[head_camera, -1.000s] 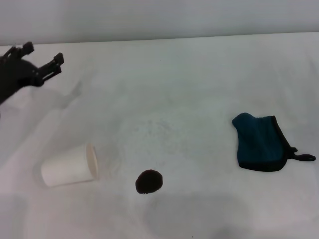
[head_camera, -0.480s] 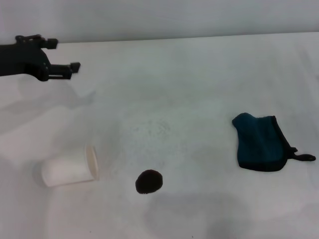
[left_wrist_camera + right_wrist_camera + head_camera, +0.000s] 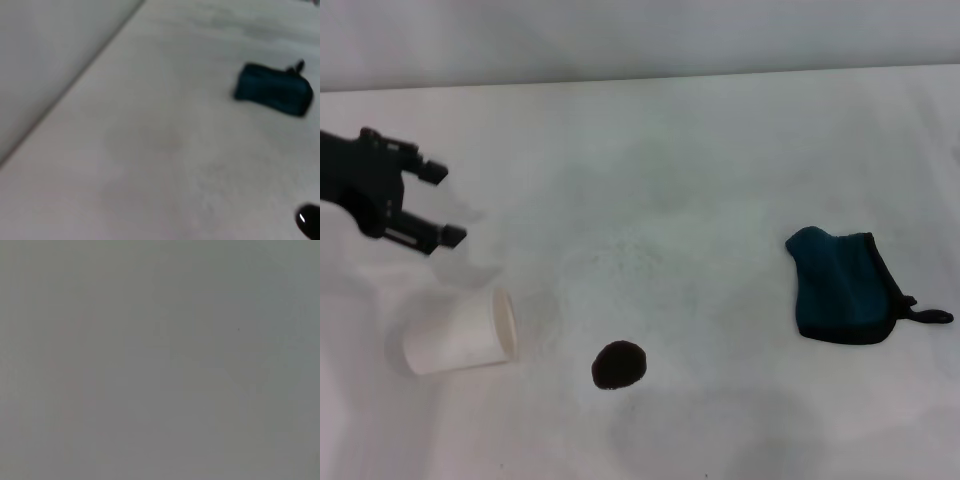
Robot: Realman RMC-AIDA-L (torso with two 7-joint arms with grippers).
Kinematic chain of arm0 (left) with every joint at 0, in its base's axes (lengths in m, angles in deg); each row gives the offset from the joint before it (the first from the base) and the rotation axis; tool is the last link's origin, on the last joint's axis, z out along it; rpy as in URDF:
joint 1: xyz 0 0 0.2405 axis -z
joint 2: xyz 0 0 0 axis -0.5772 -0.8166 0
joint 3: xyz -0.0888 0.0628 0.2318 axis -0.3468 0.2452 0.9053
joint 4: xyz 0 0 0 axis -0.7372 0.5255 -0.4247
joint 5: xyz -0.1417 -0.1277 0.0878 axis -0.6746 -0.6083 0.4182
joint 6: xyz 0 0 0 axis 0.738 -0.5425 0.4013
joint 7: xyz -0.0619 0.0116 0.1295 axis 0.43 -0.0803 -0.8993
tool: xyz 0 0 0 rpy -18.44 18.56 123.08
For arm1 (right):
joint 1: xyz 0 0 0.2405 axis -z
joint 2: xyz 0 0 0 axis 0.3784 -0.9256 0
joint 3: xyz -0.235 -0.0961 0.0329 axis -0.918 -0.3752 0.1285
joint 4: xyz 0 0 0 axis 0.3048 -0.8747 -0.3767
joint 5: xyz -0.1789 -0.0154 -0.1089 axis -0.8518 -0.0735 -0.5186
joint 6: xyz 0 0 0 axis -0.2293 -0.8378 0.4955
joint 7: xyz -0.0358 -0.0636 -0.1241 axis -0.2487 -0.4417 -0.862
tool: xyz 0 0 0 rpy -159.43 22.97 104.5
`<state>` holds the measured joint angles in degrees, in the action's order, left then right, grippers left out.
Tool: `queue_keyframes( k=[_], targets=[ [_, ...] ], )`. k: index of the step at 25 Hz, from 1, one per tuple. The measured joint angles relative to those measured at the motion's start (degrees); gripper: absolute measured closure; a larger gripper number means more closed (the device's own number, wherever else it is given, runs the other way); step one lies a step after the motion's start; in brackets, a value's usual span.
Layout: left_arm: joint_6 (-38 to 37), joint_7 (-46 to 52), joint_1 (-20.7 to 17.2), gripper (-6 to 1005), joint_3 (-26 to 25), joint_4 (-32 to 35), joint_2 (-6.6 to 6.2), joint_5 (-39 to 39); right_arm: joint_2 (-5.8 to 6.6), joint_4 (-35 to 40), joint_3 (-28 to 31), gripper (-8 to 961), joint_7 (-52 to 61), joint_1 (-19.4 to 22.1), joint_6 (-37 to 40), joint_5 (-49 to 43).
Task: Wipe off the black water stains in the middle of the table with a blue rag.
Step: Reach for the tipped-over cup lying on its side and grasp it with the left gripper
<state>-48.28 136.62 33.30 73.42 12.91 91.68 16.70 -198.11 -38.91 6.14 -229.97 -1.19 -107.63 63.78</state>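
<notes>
The black stain point(image 3: 619, 365) is a small round dark blotch on the white table point(image 3: 700, 180), near the front middle. It also shows at the edge of the left wrist view point(image 3: 311, 220). The blue rag point(image 3: 841, 286) lies crumpled at the right, with its black loop tag pointing right; it shows in the left wrist view point(image 3: 273, 89) too. My left gripper point(image 3: 442, 205) is open and empty, hovering at the left just above and behind a tipped white cup point(image 3: 460, 333). My right gripper is out of view.
The white paper cup lies on its side at the front left, its mouth facing the stain. The table's back edge meets a pale wall point(image 3: 620, 40). The right wrist view shows only plain grey.
My left gripper has swung level toward me from the back left, turning its open fingers, and now hangs close above the cup. Rag, stain and cup have not moved.
</notes>
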Motion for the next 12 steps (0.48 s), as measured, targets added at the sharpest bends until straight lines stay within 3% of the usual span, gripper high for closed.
queue_keyframes(
  k=[12],
  targets=[
    [-1.75,-3.41,0.29,123,0.02,-0.71,1.73,8.30,-0.08,-1.06,0.12,84,0.56,0.41,-1.45,0.41]
  ],
)
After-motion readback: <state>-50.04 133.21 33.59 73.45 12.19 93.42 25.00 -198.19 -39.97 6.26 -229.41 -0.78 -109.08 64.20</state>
